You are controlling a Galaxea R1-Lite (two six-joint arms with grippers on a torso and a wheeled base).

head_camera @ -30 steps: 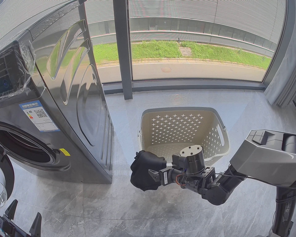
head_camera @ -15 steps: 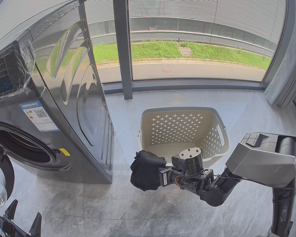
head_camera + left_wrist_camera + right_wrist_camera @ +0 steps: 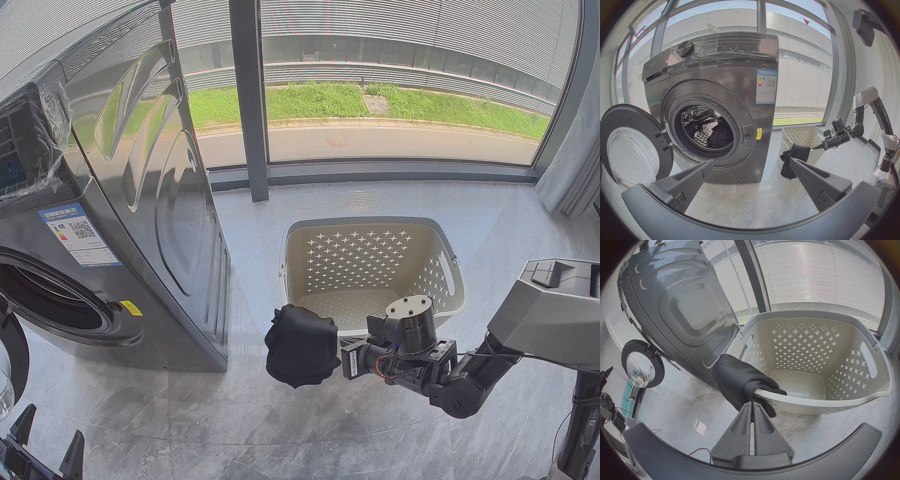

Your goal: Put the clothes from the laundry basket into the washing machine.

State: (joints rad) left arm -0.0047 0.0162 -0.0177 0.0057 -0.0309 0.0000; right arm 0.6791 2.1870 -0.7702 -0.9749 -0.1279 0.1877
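The right gripper (image 3: 752,406) has its jaws pressed together, the tips just beside the black garment (image 3: 737,383) and holding nothing. The garment hangs in a bunch over the near corner of the laundry basket (image 3: 818,404), draped across the rim on the side facing the washing machine (image 3: 725,81), with most of the cloth outside the basket above the floor (image 3: 250,419).

Against the picture from a second ago, the right wrist has drawn back toward the robot's right, while the garment has kept its place at the rim, its top now lying flatter and reaching a little farther toward the gripper.

The machine's round door (image 3: 631,140) stands swung open, and dark cloth (image 3: 720,136) lies inside the drum. The left gripper (image 3: 750,170) sits low in front of that opening, jaws spread wide and holding nothing, where it was before.
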